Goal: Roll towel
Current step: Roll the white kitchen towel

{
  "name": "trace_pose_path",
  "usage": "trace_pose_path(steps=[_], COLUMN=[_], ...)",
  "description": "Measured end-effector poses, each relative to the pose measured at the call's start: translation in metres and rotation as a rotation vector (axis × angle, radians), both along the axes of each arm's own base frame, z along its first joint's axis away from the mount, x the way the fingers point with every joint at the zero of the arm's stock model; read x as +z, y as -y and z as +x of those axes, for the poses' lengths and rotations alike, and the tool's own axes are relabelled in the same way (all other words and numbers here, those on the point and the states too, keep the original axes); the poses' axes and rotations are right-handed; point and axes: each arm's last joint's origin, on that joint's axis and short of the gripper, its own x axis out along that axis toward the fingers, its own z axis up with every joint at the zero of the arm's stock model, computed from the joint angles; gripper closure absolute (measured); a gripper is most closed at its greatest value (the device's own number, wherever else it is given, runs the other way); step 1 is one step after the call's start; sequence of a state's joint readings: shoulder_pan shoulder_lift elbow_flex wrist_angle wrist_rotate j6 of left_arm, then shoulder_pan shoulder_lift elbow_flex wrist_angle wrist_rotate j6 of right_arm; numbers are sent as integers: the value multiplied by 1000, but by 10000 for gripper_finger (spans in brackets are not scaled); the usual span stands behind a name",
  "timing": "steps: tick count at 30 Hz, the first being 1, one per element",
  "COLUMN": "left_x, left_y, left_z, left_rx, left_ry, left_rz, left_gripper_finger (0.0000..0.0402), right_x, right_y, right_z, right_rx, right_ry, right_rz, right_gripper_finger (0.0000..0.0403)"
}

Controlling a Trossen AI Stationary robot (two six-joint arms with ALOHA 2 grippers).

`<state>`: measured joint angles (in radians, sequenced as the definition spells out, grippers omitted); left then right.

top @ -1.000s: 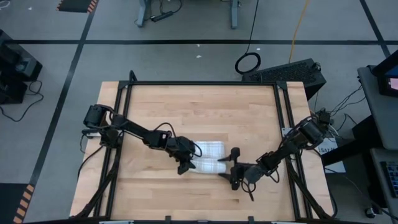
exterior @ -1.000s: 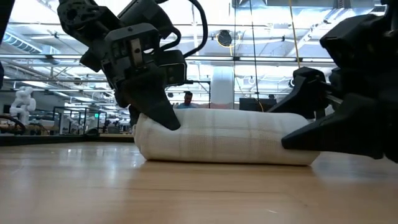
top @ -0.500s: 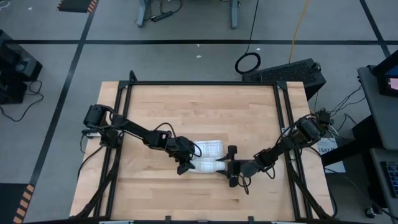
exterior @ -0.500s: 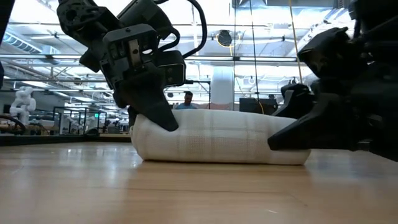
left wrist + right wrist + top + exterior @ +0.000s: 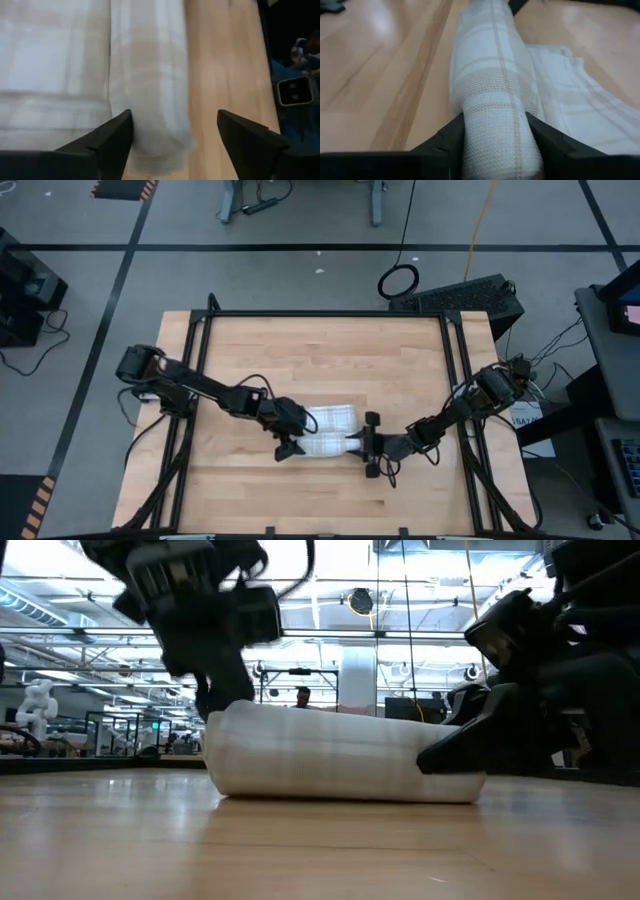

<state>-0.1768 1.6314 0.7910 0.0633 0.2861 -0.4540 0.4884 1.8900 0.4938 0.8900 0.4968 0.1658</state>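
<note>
Towel (image 5: 328, 435) on bench (image 5: 330, 360), mostly rolled, flat tail beyond. Right gripper (image 5: 366, 447) clamps roll's one end; left gripper (image 5: 287, 448) straddles other end, released, fingers (image 5: 107, 140) wide. Best re-close left evenly before turning, keeping both ends level, roll tight.

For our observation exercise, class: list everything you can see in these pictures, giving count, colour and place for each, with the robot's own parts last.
towel: one, white with tan plaid lines, partly rolled at the table's front middle, flat part behind the roll.
table: one, light wood top with black frame, centre of the floor.
cable loop: one, black, on the floor behind the table.
person: one, far off in the room behind.
left gripper: one, dark, open around the roll's left end.
right gripper: one, dark, closed on the roll's right end.
</note>
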Motion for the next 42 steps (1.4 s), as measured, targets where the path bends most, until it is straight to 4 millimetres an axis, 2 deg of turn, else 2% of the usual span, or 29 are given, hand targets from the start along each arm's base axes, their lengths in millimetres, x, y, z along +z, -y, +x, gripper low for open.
trace_pose_path(steps=[7, 10, 14, 21, 29, 34, 42], left_x=[37, 43, 43, 23, -5, -11, -32], left_y=[2, 11, 28, 59, 76, 81, 76], left_z=[-13, -17, -23, -29, -26, -18, -13], left_rx=[56, 72, 85, 34, 9, -19, -46], left_ry=[160, 209, 221, 198, 209, 271, 217], left_rz=[228, 314, 411, 540, 772, 816, 926], left_gripper_finger=[103, 103, 103, 87, 7, 14, 15], right_x=[0, 0, 0, -1, -1, -1, -1], right_y=[8, 12, 17, 23, 26, 26, 26], right_z=[4, 7, 9, 12, 13, 13, 13], right_rx=[-25, -31, -55, -91, -106, -129, -166], right_ry=[-7, -14, -19, -26, -38, -37, -40], right_rz=[128, 186, 252, 358, 440, 486, 585], right_gripper_finger=[247, 247, 247, 247, 248, 248, 248])
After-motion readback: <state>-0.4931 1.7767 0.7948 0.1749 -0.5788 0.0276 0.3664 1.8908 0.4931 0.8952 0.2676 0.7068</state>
